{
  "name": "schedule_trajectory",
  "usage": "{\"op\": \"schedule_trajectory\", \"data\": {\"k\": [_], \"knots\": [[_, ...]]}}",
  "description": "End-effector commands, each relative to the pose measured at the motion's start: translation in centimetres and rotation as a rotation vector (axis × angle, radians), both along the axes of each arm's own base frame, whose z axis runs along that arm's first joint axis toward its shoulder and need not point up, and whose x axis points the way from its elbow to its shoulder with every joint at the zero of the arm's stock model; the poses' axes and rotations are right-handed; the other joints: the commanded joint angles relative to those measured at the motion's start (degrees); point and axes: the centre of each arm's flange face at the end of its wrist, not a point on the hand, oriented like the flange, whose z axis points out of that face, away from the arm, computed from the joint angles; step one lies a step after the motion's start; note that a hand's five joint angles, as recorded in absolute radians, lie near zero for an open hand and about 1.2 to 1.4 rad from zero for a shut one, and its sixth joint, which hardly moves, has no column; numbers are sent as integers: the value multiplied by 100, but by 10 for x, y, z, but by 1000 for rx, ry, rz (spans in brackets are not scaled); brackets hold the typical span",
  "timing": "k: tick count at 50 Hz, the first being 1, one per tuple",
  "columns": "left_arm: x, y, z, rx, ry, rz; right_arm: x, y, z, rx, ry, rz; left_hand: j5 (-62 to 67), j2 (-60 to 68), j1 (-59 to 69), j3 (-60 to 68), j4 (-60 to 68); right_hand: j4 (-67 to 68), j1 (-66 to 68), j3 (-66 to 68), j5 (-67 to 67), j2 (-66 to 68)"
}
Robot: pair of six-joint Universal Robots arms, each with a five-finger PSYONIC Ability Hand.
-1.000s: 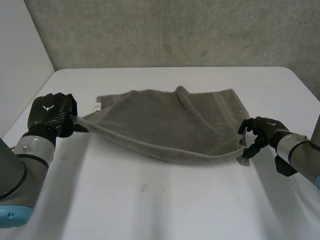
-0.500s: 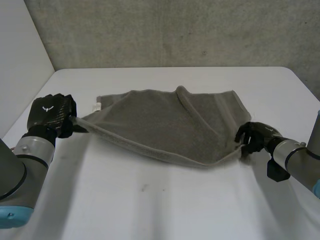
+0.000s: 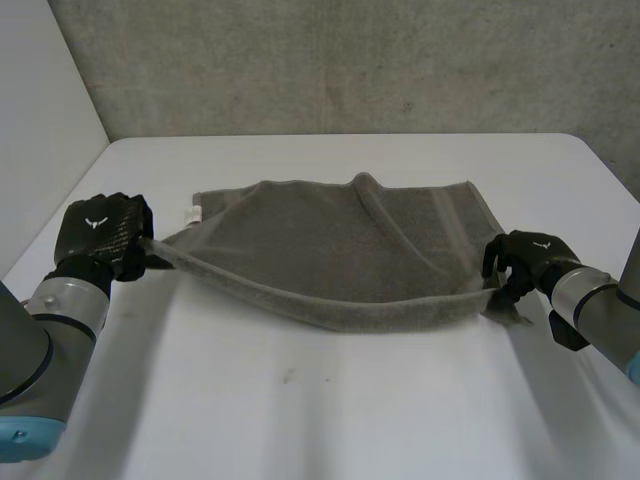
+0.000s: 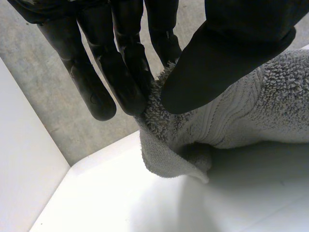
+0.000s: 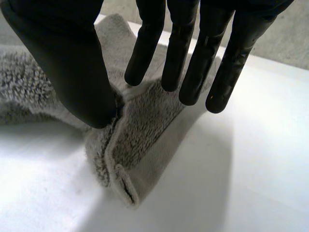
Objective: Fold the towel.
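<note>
A grey towel (image 3: 330, 240) lies spread across the white table (image 3: 300, 410), and its near edge hangs slack between my two hands. My left hand (image 3: 100, 232) is at the near left corner, which it pinches between thumb (image 4: 227, 53) and fingers (image 4: 125, 72); the towel (image 4: 231, 116) folds down below them. At the near right corner, my right hand (image 3: 525, 258) has its thumb (image 5: 72, 63) and fingers (image 5: 183, 63) partly closed around the towel (image 5: 140, 125). The tip of that corner touches the table.
A small white label (image 3: 196, 212) sits at the towel's far left corner. A ridge (image 3: 385, 215) runs across the cloth from the far edge toward the right corner. A concrete wall (image 3: 350, 60) stands behind the table, whose left edge is near my left arm.
My right hand moved in on the right corner, partly closed around it, then drew slightly right. The near edge still sags about as low in the middle. The left hand stayed put.
</note>
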Motion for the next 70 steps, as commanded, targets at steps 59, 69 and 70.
{"op": "schedule_trajectory", "data": {"k": [59, 69, 70], "knots": [[-9, -7, -4, 113, -325, -95, 20, -18, 49, -190, 410, 255, 1105, 1018, 1234, 1026, 1022, 3730, 3126, 3736, 3699, 3709], [-30, -89, -27, 77, -257, -84, 34, -92, 33, -436, 321, 89, 1105, 1018, 1234, 1026, 1022, 3730, 3126, 3736, 3699, 3709], [-30, -89, -27, 77, -256, -84, 34, -92, 33, -436, 321, 88, 1105, 1018, 1234, 1026, 1022, 3730, 3126, 3736, 3699, 3709]]}}
